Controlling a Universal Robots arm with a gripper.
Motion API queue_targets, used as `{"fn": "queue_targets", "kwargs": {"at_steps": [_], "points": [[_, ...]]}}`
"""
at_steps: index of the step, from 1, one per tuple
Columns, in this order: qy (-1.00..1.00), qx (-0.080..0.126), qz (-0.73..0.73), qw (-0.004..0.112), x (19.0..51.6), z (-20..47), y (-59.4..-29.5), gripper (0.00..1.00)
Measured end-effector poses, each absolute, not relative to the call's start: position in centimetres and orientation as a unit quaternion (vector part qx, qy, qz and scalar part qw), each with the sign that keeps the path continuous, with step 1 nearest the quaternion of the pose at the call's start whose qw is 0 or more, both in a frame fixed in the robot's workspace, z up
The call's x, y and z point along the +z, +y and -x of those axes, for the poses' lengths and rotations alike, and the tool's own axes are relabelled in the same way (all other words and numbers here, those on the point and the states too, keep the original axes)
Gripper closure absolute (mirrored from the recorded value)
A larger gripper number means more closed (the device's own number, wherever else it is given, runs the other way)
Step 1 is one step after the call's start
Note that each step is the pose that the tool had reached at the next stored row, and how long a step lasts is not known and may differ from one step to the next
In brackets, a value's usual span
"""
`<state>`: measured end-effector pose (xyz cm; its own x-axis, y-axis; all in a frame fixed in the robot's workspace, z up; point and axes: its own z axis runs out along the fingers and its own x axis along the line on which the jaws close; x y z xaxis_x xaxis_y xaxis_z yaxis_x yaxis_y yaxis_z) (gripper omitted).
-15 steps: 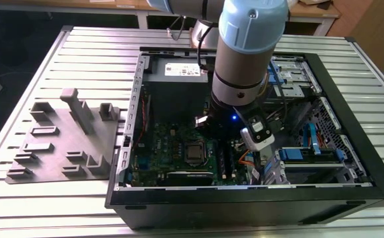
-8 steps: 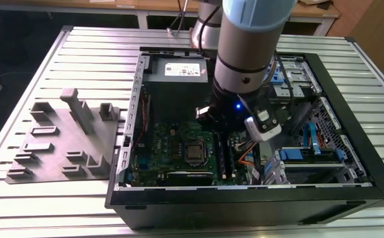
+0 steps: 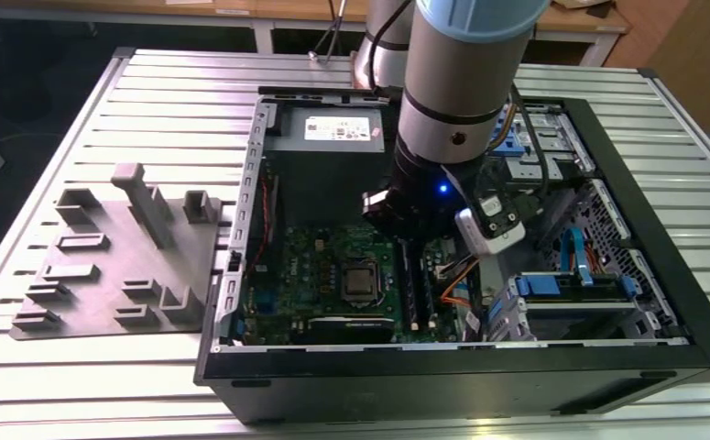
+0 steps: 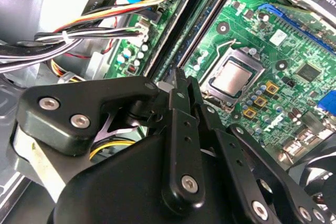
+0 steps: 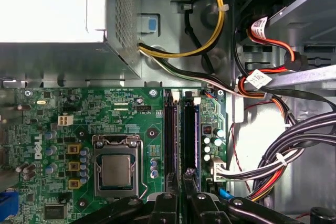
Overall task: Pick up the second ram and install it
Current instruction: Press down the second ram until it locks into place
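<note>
My gripper (image 3: 406, 243) hangs low inside the open computer case, just above the two long black memory slots (image 3: 411, 286). In both wrist views its fingers (image 4: 178, 85) stand together, shut, with nothing visible between them. In the first wrist view the gripper (image 5: 180, 174) sits over the strip between the two slots. A ram with a dark blue edge (image 5: 192, 129) stands seated in the slot nearer the cable bundle; it also shows in the second wrist view (image 4: 181, 22). The slot beside the processor (image 5: 170, 129) looks dark. I cannot tell which slot holds the second ram.
The green motherboard (image 3: 318, 275) carries a bare processor. Bundled cables (image 5: 283, 156) and drive cages (image 3: 574, 284) crowd the exterior view's right side of the case. The power supply (image 3: 330, 137) sits at the back. A grey fixture plate (image 3: 110, 266) lies on the table at that view's left.
</note>
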<state>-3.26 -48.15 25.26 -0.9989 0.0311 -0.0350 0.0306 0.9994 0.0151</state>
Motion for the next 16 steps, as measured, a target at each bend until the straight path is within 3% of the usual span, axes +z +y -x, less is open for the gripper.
{"fn": "queue_targets", "kwargs": {"at_steps": [8,10,11,16], "points": [[1.0,0.007,-0.015,0.018,25.28,3.26,-48.15,0.85],[1.0,0.007,-0.015,0.018,25.28,3.26,-48.15,0.86],[1.0,0.007,-0.015,0.018,25.28,3.26,-48.15,0.93],[1.0,0.007,-0.015,0.018,25.29,3.26,-48.15,0.93]]}}
